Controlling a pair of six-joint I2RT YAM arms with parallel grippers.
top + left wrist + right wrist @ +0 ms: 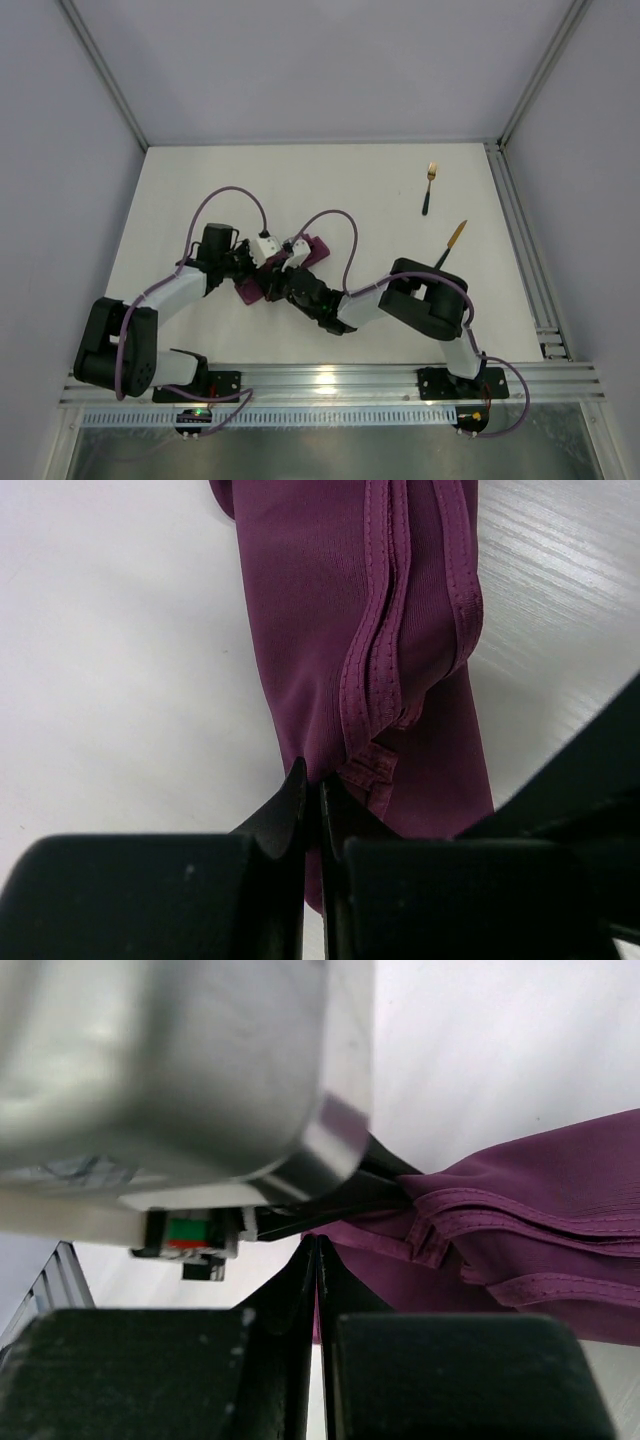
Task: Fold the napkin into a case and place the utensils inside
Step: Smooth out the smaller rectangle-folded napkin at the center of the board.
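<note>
Left gripper (pixel 312 780) clenched on napkin (pixel 320 630) hem, mid-bench (pixel 300 180); right gripper (pixel 316 1245) clenched, grasp unclear. Fork (pixel 430 188), knife (pixel 452 243) at 2 o'clock. Risk: crowded grippers tug apart, folds unravel.

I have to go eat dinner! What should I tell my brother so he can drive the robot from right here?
Left gripper: shut, pinching one end of the napkin.
Right gripper: shut on the napkin right beside it.
Napkin: folded into a narrow strip, mid-table, between the two grippers.
Fork and knife: lying apart on the table's right side, fork farther back, neither one held.
Done: most of the folding, it seems.
Left: finish the fold, then slide fork and knife inside.
</note>
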